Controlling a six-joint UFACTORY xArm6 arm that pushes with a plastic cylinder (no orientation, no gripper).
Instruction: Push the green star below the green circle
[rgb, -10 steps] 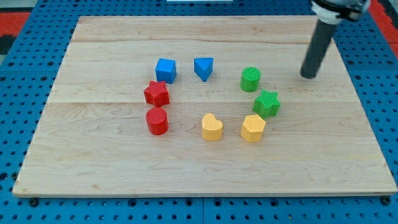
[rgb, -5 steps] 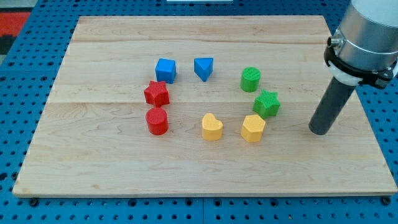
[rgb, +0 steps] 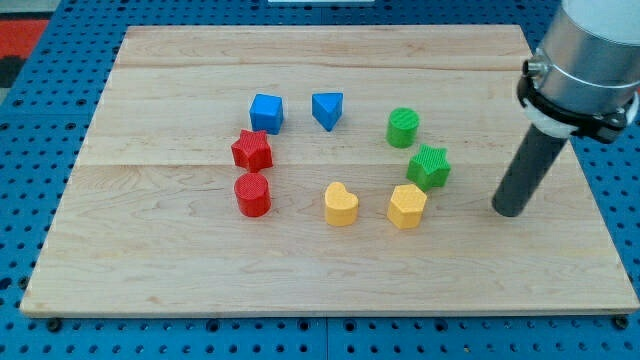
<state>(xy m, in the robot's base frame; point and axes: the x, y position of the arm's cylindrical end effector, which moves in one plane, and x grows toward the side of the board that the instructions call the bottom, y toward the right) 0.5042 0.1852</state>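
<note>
The green star (rgb: 429, 166) lies on the wooden board (rgb: 150, 240), just below and slightly right of the green circle (rgb: 404, 127). My tip (rgb: 508, 211) rests on the board to the right of the green star and a little lower, apart from it with bare wood between. The star's lower edge is close to the yellow hexagon (rgb: 407, 206).
A yellow heart (rgb: 341, 204) lies left of the yellow hexagon. A blue cube (rgb: 267, 113) and a blue triangle (rgb: 327, 109) sit toward the view's top. A red star (rgb: 252, 151) and a red cylinder (rgb: 253, 194) are at the left. The board's right edge is near my tip.
My tip moved from the upper right of the board down toward the view's bottom, then slightly left toward the green star. No block has moved.
</note>
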